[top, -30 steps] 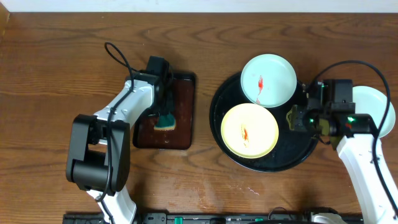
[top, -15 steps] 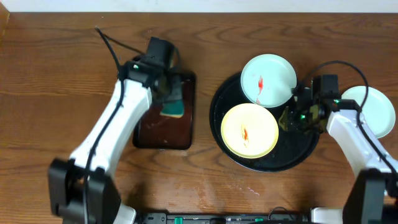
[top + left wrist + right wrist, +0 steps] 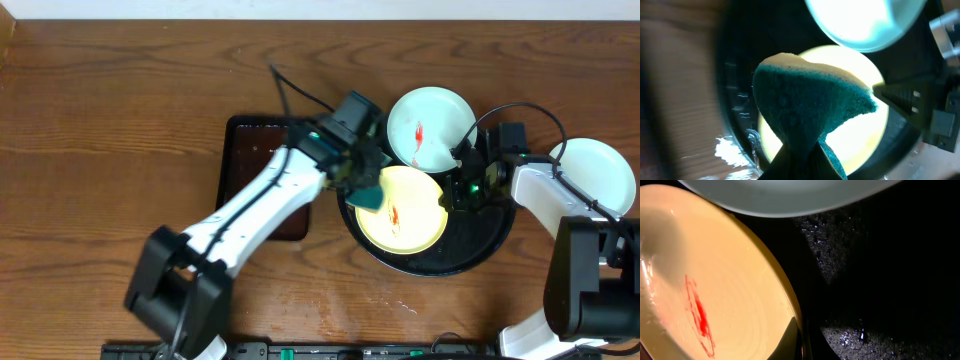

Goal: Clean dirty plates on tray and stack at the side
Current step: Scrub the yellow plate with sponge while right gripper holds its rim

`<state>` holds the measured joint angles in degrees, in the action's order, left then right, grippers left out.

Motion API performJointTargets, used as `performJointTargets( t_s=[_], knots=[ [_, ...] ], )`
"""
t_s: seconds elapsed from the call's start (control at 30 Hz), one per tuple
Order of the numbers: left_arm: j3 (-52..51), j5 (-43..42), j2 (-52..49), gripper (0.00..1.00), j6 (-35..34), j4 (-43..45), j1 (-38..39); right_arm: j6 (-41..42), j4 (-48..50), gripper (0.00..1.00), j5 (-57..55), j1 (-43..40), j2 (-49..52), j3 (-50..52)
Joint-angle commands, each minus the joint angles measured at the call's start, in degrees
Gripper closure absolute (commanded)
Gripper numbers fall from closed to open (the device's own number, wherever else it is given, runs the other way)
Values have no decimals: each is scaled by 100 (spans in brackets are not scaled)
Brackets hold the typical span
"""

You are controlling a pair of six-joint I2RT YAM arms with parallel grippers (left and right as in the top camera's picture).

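Observation:
The pale yellow plate [image 3: 410,218] with a red smear [image 3: 697,312] lies in the black tray [image 3: 470,258], front left. A bluish-white plate [image 3: 432,128] with a red smear overlaps the tray's far rim. A second bluish-white plate [image 3: 598,178] lies on the wood tabletop to the right. My left gripper [image 3: 358,178] is shut on a green-and-yellow sponge [image 3: 805,115], held over the yellow plate's left edge. My right gripper [image 3: 801,340] pinches the yellow plate's right rim; it also shows in the overhead view [image 3: 458,190].
A rectangular dark-brown tray [image 3: 262,180] lies left of the black tray, partly under my left arm. The black tray's floor [image 3: 880,255] is wet. Water glints on the wood by the tray's left rim [image 3: 730,150].
My left arm has swung right from the brown tray, carrying the sponge to the yellow plate. My right gripper has moved left onto the yellow plate's right rim.

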<state>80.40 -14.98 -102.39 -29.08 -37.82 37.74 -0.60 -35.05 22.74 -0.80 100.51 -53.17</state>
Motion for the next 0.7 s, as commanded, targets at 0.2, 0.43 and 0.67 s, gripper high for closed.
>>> performJointTargets(
  t_s=[0.2,0.43,0.67],
  knots=[
    [46,-807,-1067,92,-837,717,538,748,37,99,-323,15,52,-35],
    [46,-98,-1821,93,-848,868,605,763,33,99,-326,15,50,-35],
    [201,2677,-1856,93,-811,-232,590,737,-2,99,-326,15,52,-35]
  ],
)
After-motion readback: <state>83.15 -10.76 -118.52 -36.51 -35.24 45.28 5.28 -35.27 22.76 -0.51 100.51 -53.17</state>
